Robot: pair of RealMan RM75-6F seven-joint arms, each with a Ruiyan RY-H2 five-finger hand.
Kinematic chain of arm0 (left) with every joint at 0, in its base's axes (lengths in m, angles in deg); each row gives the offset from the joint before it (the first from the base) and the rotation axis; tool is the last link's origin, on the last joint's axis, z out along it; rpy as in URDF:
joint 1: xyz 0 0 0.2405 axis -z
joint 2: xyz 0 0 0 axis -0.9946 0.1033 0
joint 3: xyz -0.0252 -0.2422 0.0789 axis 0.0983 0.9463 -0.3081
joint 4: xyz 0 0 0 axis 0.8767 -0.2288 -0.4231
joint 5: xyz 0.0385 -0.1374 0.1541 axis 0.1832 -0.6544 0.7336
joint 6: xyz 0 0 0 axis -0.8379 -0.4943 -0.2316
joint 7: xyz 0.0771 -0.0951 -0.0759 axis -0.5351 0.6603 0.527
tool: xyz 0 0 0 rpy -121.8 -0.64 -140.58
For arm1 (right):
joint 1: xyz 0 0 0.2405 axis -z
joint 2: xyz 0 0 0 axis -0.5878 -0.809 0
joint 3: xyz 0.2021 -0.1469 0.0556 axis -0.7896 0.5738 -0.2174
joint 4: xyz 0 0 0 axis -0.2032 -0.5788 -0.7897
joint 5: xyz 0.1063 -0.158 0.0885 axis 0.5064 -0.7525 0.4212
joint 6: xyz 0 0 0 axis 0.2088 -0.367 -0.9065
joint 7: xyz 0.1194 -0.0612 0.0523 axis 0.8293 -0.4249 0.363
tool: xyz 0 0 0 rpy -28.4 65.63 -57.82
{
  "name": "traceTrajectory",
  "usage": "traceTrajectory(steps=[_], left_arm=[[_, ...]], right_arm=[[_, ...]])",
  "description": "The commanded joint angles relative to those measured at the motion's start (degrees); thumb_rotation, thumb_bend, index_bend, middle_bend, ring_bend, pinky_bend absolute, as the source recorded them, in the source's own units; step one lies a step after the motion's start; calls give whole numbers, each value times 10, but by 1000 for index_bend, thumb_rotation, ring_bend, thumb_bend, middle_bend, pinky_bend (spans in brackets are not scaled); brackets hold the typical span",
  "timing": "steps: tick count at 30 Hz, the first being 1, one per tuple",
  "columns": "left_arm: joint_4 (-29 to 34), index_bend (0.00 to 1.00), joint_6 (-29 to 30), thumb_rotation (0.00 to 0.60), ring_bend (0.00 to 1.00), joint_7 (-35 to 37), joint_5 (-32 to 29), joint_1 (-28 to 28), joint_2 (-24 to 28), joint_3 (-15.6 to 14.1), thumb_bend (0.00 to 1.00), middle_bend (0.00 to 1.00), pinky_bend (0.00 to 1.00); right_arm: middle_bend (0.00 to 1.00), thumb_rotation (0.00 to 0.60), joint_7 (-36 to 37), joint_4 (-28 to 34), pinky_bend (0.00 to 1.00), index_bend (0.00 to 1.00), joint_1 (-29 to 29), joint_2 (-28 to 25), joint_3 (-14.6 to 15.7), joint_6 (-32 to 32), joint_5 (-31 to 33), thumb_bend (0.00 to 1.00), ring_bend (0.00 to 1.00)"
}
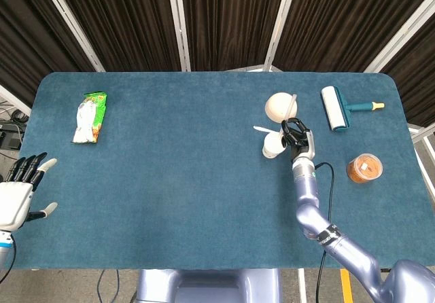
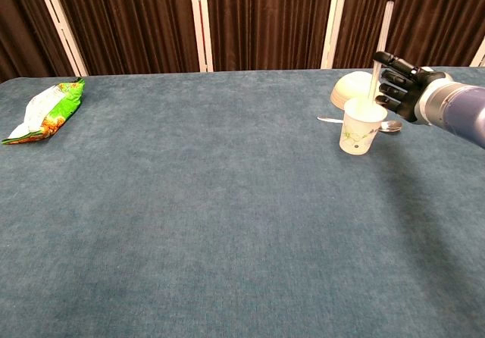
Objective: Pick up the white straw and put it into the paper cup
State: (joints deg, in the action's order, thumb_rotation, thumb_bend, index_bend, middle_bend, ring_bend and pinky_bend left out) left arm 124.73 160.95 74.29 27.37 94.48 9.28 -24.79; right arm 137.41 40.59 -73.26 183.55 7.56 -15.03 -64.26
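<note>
The paper cup [image 1: 272,146] [image 2: 360,126] stands upright on the blue table at the right. The white straw [image 1: 292,104] [image 2: 383,35] rises almost upright, its lower end inside the cup's mouth. My right hand [image 1: 297,133] [image 2: 399,86] is just right of the cup's rim, and its dark fingers hold the straw partway up. At the table's near left corner my left hand [image 1: 17,198] hovers with its fingers spread and nothing in it; the chest view does not show it.
A white upturned bowl [image 1: 279,104] and a spoon [image 1: 262,129] lie right behind the cup. A lint roller [image 1: 334,108] and an orange-filled tub [image 1: 364,168] sit further right. A green snack bag [image 1: 90,116] lies far left.
</note>
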Motion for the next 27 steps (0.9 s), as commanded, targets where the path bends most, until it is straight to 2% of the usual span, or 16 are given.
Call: traceTrajectory(steps=[1,15,27], left_arm=[[0,131,0,600,0,0,0,0,0,0,218,0,0],[2,132,0,600,0,-1,0,0,0,0,218,0,0],[1,131,0,600,0,0,0,0,0,0,218,0,0]], right_arm=[[1000,600,3,2,834,616,3,-1,0,2,-3,341,920],[1000,600,13,17,834,590,13,-12,-4,6,-8,295,919],[1000,600,10,4,825,590,4,-16,-10,8,-6,281,919]])
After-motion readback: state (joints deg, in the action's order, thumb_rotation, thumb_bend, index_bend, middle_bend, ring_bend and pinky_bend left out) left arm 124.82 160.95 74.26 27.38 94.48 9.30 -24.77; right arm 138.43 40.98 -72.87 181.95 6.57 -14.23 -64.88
